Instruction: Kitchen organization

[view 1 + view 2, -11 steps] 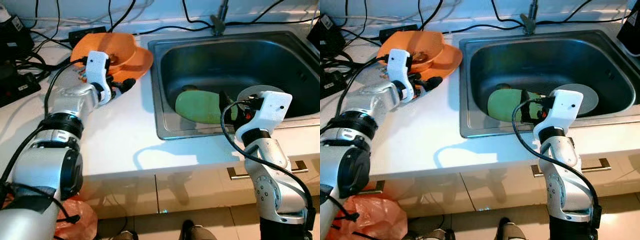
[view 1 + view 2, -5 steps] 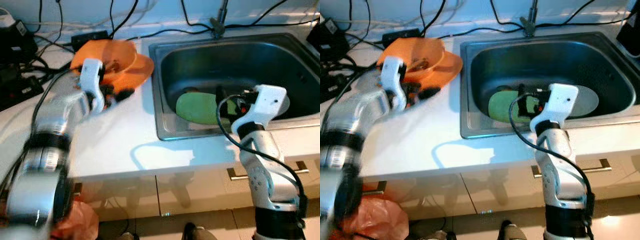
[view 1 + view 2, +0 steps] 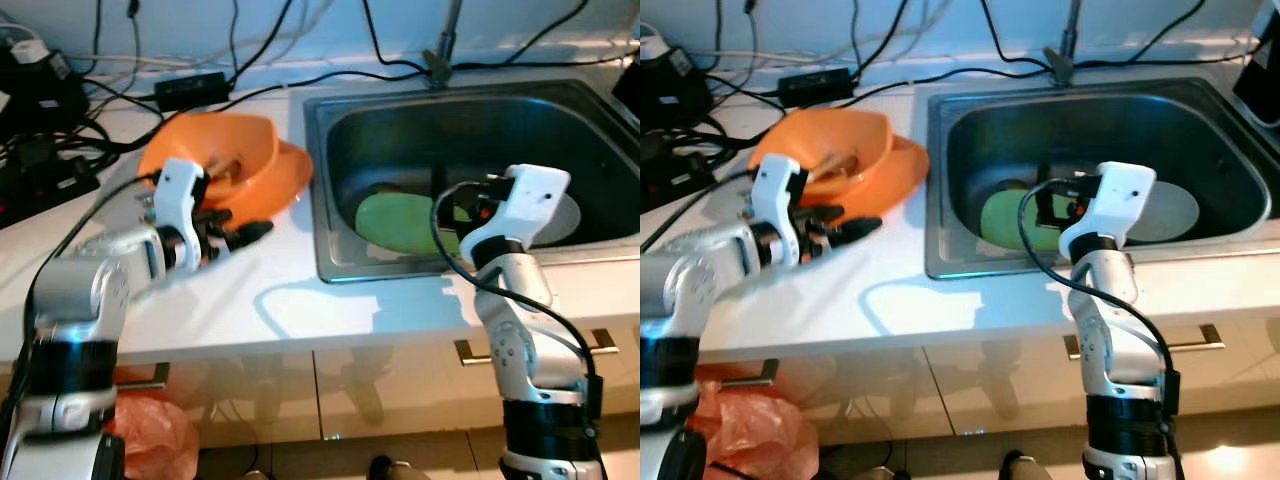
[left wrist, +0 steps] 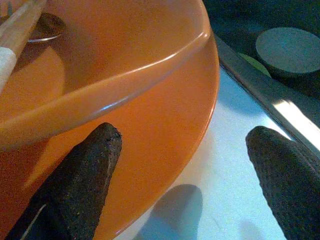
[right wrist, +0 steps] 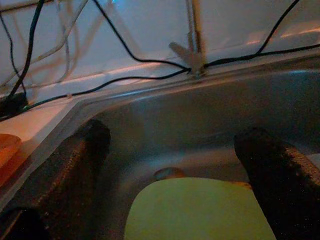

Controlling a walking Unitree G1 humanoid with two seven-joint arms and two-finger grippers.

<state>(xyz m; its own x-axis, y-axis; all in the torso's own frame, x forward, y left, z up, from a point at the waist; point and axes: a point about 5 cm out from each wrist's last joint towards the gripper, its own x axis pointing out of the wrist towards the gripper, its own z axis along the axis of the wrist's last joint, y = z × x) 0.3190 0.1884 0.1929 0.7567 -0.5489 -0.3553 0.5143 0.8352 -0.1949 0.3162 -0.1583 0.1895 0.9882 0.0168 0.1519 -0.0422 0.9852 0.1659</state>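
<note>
An orange bowl (image 3: 225,160) sits on an orange plate (image 3: 292,178) on the white counter, left of the sink (image 3: 330,190). A wooden stick (image 4: 15,35) and a metal utensil (image 4: 46,27) lie in the bowl. My left gripper (image 3: 245,228) is open at the plate's front rim; one finger (image 4: 82,180) overlaps the plate (image 4: 165,125), and I cannot tell if it touches. My right gripper (image 3: 455,210) is open over the sink's front part, above a green plate (image 3: 395,222). A grey plate (image 3: 562,215) lies beside the green one (image 5: 200,210).
Cables and black power adapters (image 3: 190,85) clutter the counter's back left. The faucet (image 3: 445,45) stands behind the sink. Bare counter (image 3: 260,300) lies in front of the bowl. An orange bag (image 3: 150,440) lies on the floor by the cupboard.
The view has shifted. The bowl and plate now sit nearer the counter's front, and my left gripper has come back with them, its elbow swung out left. The right gripper stays over the sink.
</note>
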